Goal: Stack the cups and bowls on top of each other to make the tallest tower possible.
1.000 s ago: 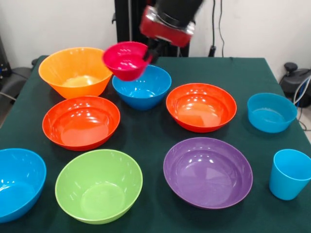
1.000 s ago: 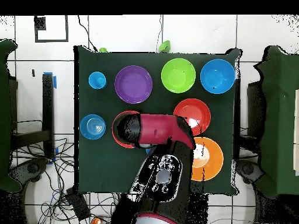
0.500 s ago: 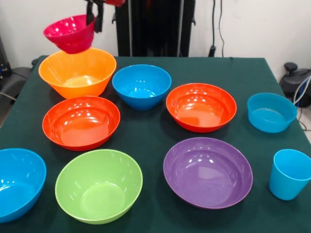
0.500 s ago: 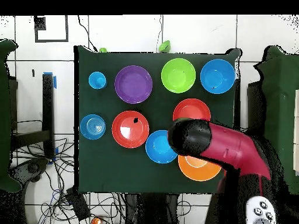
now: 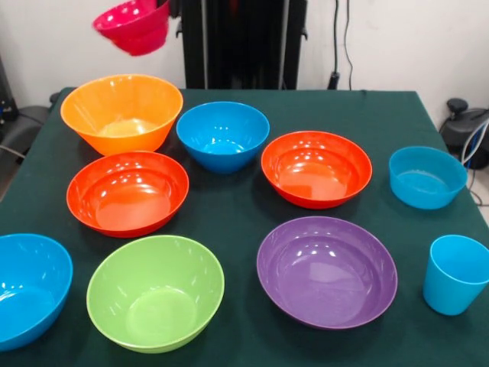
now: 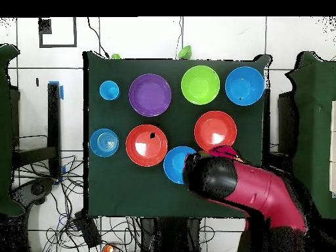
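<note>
Bowls on the green table [image 5: 252, 210] sat empty — orange bowl [image 5: 122, 112], purple bowl [image 5: 327, 271], cup [image 5: 456, 274] apart at one corner. Magenta bowl [image 5: 134, 27] hung tilted above the orange one; gripper's opening could not be told — no writing readable.

I am seeing the small magenta bowl [image 5: 134, 26] climbing higher and drifting toward 1 o'clock, now well clear above the yellow-orange bowl [image 5: 122, 112]. In the overhead view, the arm [image 6: 246, 187] is swinging across, covering that bowl and hiding it almost entirely.
</note>
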Robot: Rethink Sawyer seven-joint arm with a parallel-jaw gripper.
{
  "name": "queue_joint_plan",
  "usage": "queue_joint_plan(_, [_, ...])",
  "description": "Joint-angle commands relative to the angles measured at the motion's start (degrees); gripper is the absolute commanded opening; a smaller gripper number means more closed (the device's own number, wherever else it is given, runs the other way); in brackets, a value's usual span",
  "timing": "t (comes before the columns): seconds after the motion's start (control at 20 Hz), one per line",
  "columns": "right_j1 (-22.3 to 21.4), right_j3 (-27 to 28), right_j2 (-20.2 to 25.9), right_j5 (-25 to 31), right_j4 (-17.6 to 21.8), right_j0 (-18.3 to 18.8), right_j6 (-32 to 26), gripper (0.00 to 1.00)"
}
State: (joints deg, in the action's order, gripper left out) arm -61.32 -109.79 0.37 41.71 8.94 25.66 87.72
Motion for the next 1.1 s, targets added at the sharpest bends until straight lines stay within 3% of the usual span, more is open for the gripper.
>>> queue_joint_plan(0.05, [-14.07,-13.64,6.91,3.16,-1.12,-1.88,-15.42,0.0])
queue_joint_plan(0.2, [-22.48,-15.55,4.48,9.92,-2.8,-2.13,-19.74,0.0])
queue_joint_plan(0.35, [-29.0,-19.45,1.06,9.92,-3.35,-3.28,-21.72,0.0])
queue_joint_plan(0.55, [-40.86,-23.25,-8.73,11.47,1.68,-5.25,-30.69,0.0])
queue_joint_plan(0.6, [-46.07,-22.14,-13.12,15.87,3.63,-6.25,-35.45,0.0])
queue_joint_plan(0.75, [-55.34,-19.75,-23.29,24.39,2.27,-10.11,-41.14,0.0])
queue_joint_plan(0.8, [-58.4,-17.89,-26.48,30.82,1.57,-12.04,-44.34,0.0])
queue_joint_plan(0.85, [-59.45,-17.19,-28.35,31.99,0.86,-13.66,-43.12,0.0])
queue_joint_plan(0.9, [-60.97,-15.61,-29.48,33.82,2.84,-15.96,-44.04,0.0])
queue_joint_plan(0.95, [-60.71,-15.59,-30.96,33.96,0.59,-17.53,-46.0,0.0])
queue_joint_plan(1.05, [-59.1,-18.32,-32.58,28.05,-3.01,-19.8,-43.11,0.0])
queue_joint_plan(1.1, [-57.41,-20.54,-32.82,24.0,-2.07,-20.73,-43.52,0.0])
